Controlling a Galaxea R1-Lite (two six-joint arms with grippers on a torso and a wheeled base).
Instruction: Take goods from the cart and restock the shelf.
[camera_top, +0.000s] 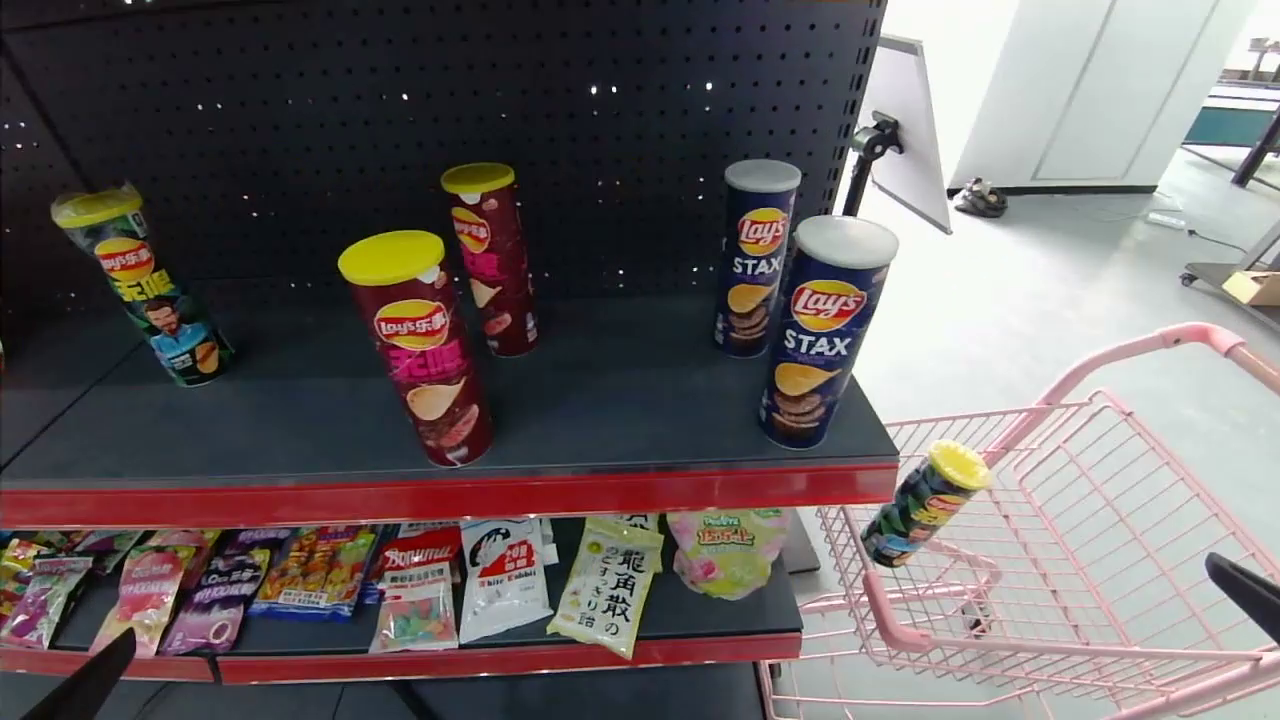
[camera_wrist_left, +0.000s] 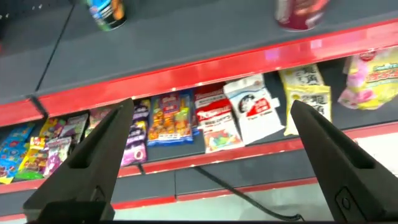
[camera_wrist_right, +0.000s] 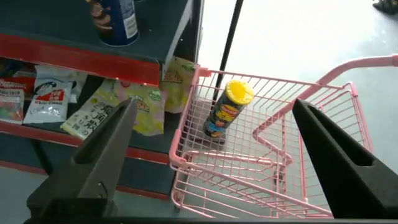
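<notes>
Restocking, status: judged largely done, one item outstanding. Upper shelf (camera_top: 450, 495), chip canisters standing upright, count five: one green-and-black canister with yellow lid (camera_top: 140, 285) at the robot's far left; two maroon canisters with yellow lids, the front one (camera_top: 418, 350) near the shelf's edge and the rear one (camera_top: 490, 260) behind it toward the pegboard back; two dark blue canisters with grey lids, the rear one (camera_top: 755, 258) and the front one (camera_top: 825, 335) at the shelf's right front corner. All five stand apart from one another, with open deck between the groups. Pink wire cart (camera_top: 1100, 560), just beside the shelf's right end, count one: a dark canister with yellow lid (camera_top: 925, 505), tilted, leaning against the basket wall on the shelf side, not yet picked up. Lower shelf (camera_top: 500, 660): flat snack bags (camera_top: 505, 580) in an overlapping row, at least ten; the left end is cut off, so no firm count. Tools, count two: left gripper (camera_wrist_left: 212, 104), fingers spread wide, nothing between them, low in front of the lower shelf; right gripper (camera_wrist_right: 214, 104), fingers likewise spread wide and empty, above and short of the cart with the tilted canister beyond it. Remaining work, by judgement: lift that last canister from the cart and stand it on the upper shelf.
</notes>
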